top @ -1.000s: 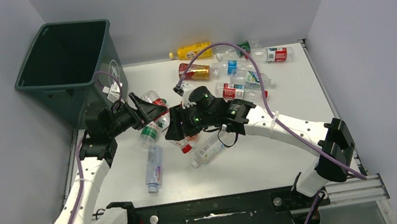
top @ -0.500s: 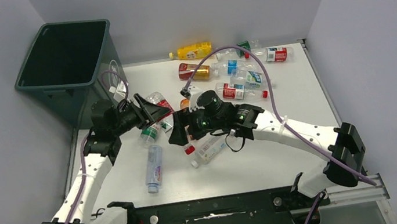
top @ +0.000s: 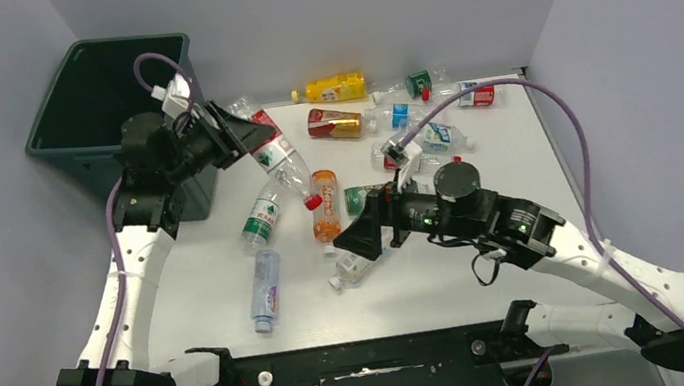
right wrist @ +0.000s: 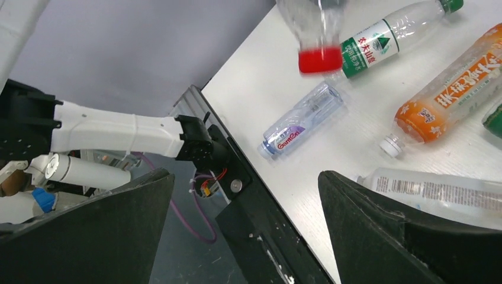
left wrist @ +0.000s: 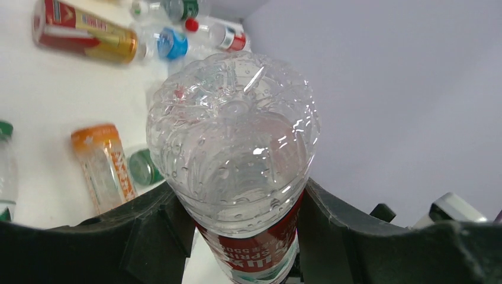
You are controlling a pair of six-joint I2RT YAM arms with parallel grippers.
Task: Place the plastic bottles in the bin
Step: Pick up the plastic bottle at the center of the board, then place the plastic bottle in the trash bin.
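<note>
**Two arms at a table of scattered bottles; top and wrist views.**

- The bin (top: 127,41) is seen off the far left corner of the table (top: 518,178), mouth up.
- The left gripper (top: 248,143) is shown just beside the bin's right wall, above the table's far left corner. Its jaws are closed narrowly on the red-label bottle (top: 286,166).
- That bottle is held tilted, base up and red cap down, clear of the table and outside the bin.
- In the left wrist view its ribbed clear base (left wrist: 234,136) fills the centre, clamped between the two dark fingers (left wrist: 157,236).
- The right gripper (top: 350,242) is shown over the middle of the table, jaws spread wide and nothing between them.
- The white-label bottle (top: 347,268) lies on the table well below its fingers. They do not touch it.
- The orange bottle (top: 324,208) is seen lying at mid-table. The green-label bottle (top: 261,220) lies left of it, and the blue-label bottle (top: 264,290) lies nearer the near edge.
- Along the far edge the yellow bottle (top: 333,87) and the red-gold bottle (top: 336,124) are seen on their sides.
- A cluster of bottles (top: 431,135) is spread toward the far right corner.
- In the right wrist view the red cap (right wrist: 319,60) hangs above the green-label and blue-label bottles.
</note>
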